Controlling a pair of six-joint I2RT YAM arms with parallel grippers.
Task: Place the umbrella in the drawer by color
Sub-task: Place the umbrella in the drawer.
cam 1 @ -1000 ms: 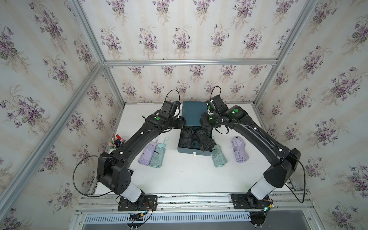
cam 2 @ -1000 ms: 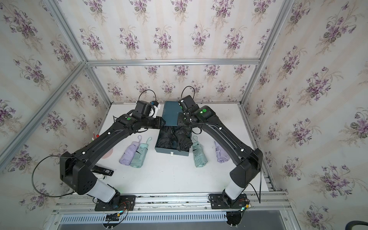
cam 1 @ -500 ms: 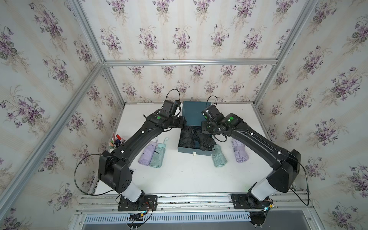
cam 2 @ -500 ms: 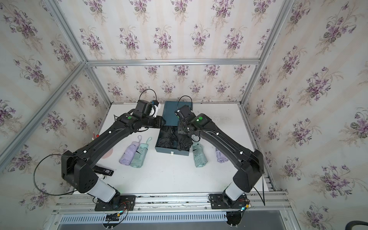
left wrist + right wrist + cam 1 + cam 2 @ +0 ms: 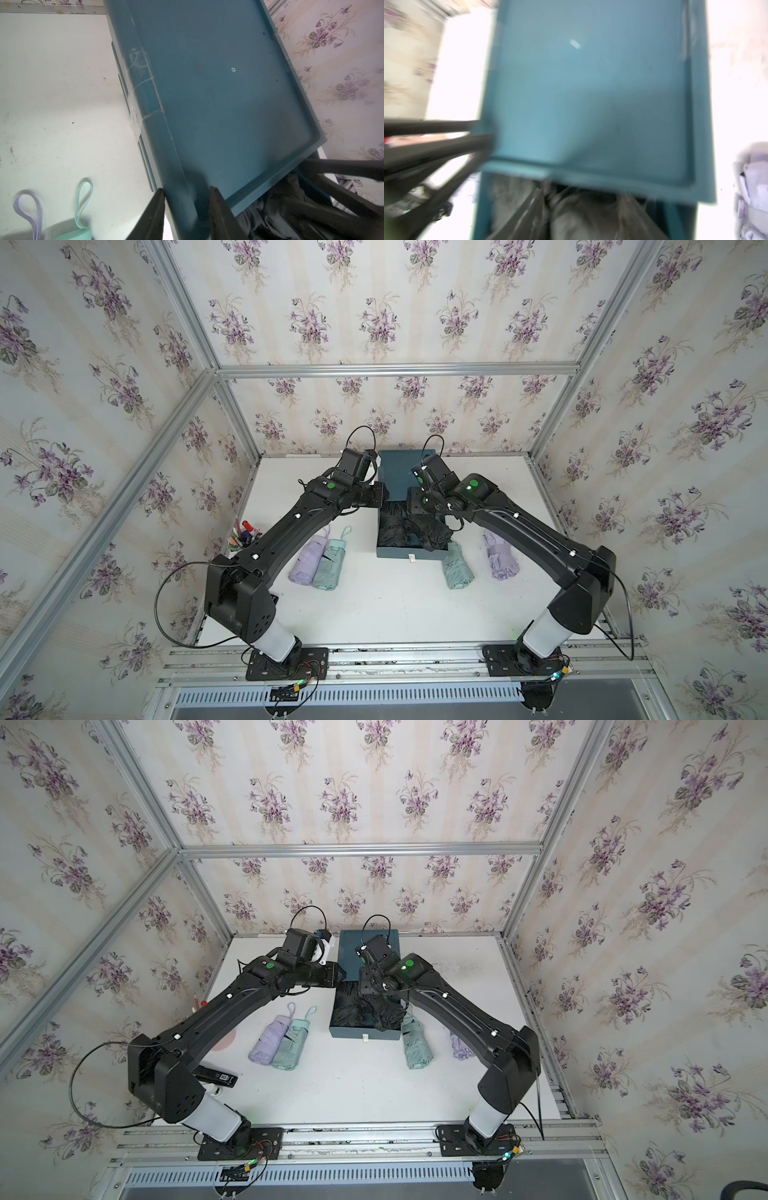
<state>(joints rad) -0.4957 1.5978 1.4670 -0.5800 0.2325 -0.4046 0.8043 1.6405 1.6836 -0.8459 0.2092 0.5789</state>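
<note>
Floral-papered walls (image 5: 374, 302), white table (image 5: 374, 614) — left fingers (image 5: 153, 214) tight on cabinet rim (image 5: 160, 141), right fingers unclear.

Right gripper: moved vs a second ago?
Yes. In a top view the right gripper has shifted from the blue cabinet's right edge inward, over the open drawer.

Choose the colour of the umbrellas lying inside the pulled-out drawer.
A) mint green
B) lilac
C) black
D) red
C: the black umbrellas lie crumpled inside the open teal drawer.
</note>
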